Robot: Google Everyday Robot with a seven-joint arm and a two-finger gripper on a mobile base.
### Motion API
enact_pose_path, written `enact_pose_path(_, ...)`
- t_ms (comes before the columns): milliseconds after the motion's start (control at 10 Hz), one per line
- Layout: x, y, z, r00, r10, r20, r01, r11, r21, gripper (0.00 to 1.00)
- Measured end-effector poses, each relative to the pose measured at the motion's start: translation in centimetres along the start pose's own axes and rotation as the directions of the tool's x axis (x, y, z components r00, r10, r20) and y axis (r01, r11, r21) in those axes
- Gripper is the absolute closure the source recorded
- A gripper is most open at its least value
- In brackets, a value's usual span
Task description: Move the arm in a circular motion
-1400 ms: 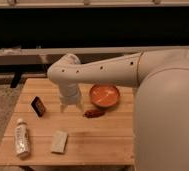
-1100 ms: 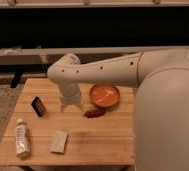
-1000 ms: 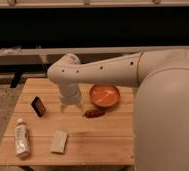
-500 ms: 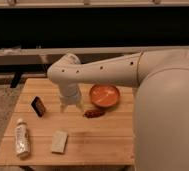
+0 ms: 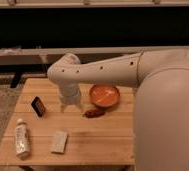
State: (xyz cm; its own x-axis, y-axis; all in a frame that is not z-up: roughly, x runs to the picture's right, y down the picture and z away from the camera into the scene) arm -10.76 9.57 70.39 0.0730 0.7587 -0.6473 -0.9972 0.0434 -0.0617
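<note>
The cream-white arm (image 5: 113, 72) reaches in from the right, its thick tubular segment dotted with small dark holes. It bends at a bulbous joint (image 5: 65, 75) over the back left of the wooden table (image 5: 103, 137). The narrower white gripper (image 5: 71, 105) hangs down from that joint, well above the table, between a small dark card-like object (image 5: 37, 106) and an orange bowl (image 5: 104, 95). It holds nothing that I can see.
A reddish-brown item (image 5: 93, 113) lies in front of the bowl. A white bottle (image 5: 21, 138) lies at the table's front left, with a pale rectangular sponge (image 5: 59, 141) beside it. A long bench rail (image 5: 33, 51) runs behind the table.
</note>
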Motion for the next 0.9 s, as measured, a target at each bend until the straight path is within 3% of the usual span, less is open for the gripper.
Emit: enact_pose_path(900,0.37,-0.31,0.15,0.999,0.036,0.015,-0.036,0.999,-0.014,0.35)
